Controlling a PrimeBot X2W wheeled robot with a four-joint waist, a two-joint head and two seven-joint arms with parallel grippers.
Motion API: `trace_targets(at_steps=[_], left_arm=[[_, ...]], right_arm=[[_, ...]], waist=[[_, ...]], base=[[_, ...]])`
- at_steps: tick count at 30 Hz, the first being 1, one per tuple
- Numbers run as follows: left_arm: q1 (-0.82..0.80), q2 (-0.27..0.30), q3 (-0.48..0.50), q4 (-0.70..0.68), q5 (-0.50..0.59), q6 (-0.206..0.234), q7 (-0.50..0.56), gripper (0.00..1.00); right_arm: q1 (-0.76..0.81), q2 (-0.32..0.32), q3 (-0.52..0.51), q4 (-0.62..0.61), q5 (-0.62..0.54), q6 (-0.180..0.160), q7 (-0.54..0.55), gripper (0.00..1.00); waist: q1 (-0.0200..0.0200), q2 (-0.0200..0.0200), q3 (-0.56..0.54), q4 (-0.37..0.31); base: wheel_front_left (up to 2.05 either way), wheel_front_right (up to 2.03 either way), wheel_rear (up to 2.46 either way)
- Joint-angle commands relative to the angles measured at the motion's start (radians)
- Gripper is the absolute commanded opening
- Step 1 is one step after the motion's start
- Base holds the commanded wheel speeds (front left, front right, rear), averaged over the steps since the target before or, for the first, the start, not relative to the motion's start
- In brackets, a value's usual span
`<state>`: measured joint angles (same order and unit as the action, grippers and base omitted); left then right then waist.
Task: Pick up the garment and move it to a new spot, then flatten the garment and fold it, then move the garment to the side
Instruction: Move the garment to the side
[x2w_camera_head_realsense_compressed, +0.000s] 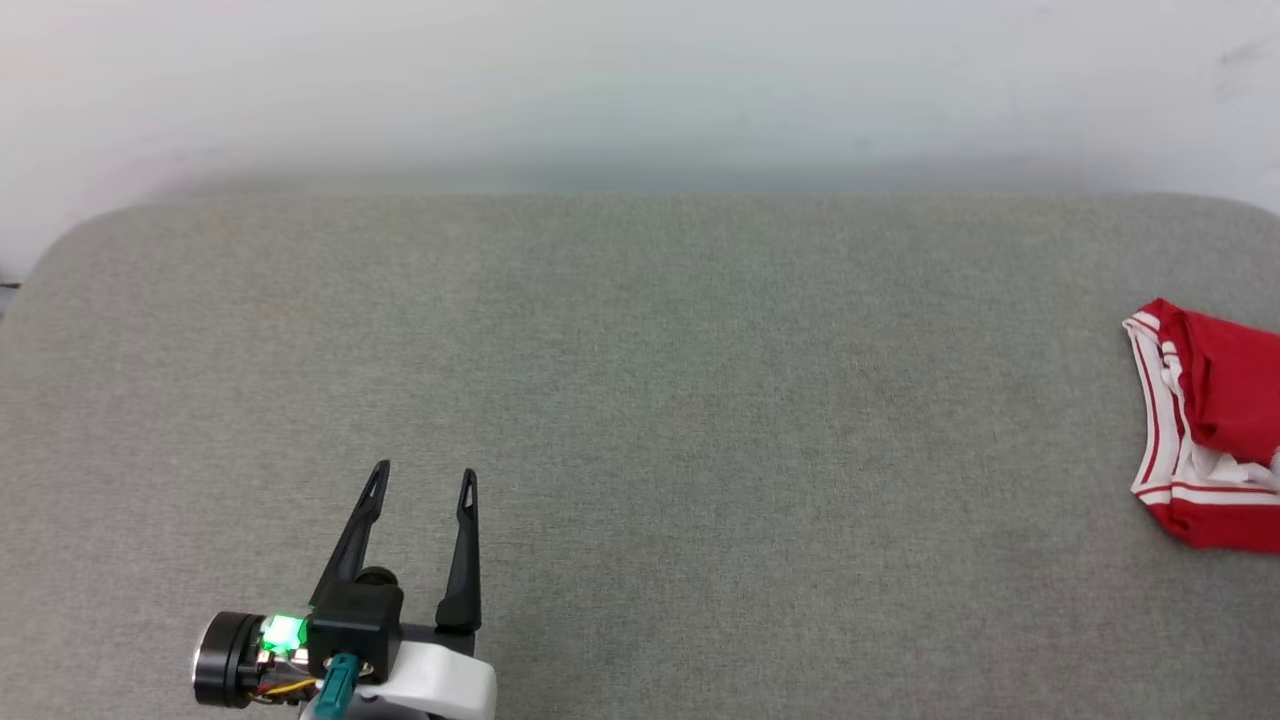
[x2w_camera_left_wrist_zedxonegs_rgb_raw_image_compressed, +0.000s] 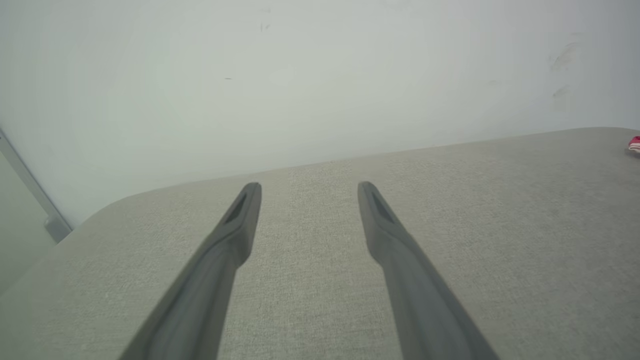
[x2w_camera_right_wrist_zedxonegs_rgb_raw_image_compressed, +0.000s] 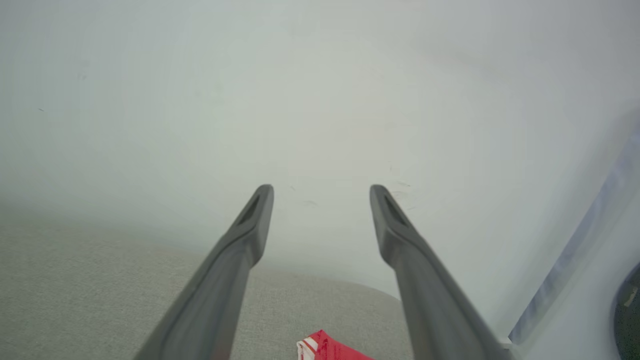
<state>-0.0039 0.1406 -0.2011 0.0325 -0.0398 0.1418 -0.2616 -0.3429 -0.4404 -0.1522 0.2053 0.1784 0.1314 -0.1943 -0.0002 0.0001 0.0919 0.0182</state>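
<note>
The garment (x2w_camera_head_realsense_compressed: 1215, 425), red with white striped trim, lies bunched at the far right edge of the head view, partly cut off by the frame. A sliver of the garment (x2w_camera_left_wrist_zedxonegs_rgb_raw_image_compressed: 635, 144) shows at the right edge of the left wrist view. My left gripper (x2w_camera_head_realsense_compressed: 420, 485) hovers open at the lower left of the grey surface, far from the cloth, nothing between its fingers. In its own view my left gripper (x2w_camera_left_wrist_zedxonegs_rgb_raw_image_compressed: 309, 192) stands apart over bare fabric. My right gripper (x2w_camera_right_wrist_zedxonegs_rgb_raw_image_compressed: 321, 195) is open, raised, with a corner of the garment (x2w_camera_right_wrist_zedxonegs_rgb_raw_image_compressed: 327, 349) below and between its fingers.
A grey fabric-covered table (x2w_camera_head_realsense_compressed: 640, 400) with rounded corners spans the head view. A pale wall (x2w_camera_head_realsense_compressed: 640, 80) rises right behind its far edge. A pale frame or rail (x2w_camera_right_wrist_zedxonegs_rgb_raw_image_compressed: 575, 255) runs along the right of the right wrist view.
</note>
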Motion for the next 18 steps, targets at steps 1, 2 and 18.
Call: trace_targets(at_steps=[1, 2, 18], left_arm=[[0.012, 0.003, 0.005, 0.001, -0.003, 0.000, -0.005, 1.00], [0.015, 0.005, 0.009, 0.002, -0.004, -0.002, -0.005, 1.00], [0.042, -0.005, 0.032, 0.015, 0.001, -0.009, -0.005, 1.00]], right_arm=[[0.033, 0.028, -0.001, -0.034, -0.020, -0.002, -0.013, 1.00], [0.051, 0.048, 0.006, -0.060, -0.028, -0.002, -0.020, 1.00], [0.311, 0.311, 0.119, -0.174, -0.059, -0.002, -0.068, 1.00]], waist=[[0.0002, -0.0001, -0.021, 0.016], [0.0002, -0.0001, -0.026, 0.020], [0.0002, -0.0001, -0.077, 0.048]], base=[[0.00, 0.00, 0.00], [0.00, 0.00, 0.00], [0.00, 0.00, 0.00]])
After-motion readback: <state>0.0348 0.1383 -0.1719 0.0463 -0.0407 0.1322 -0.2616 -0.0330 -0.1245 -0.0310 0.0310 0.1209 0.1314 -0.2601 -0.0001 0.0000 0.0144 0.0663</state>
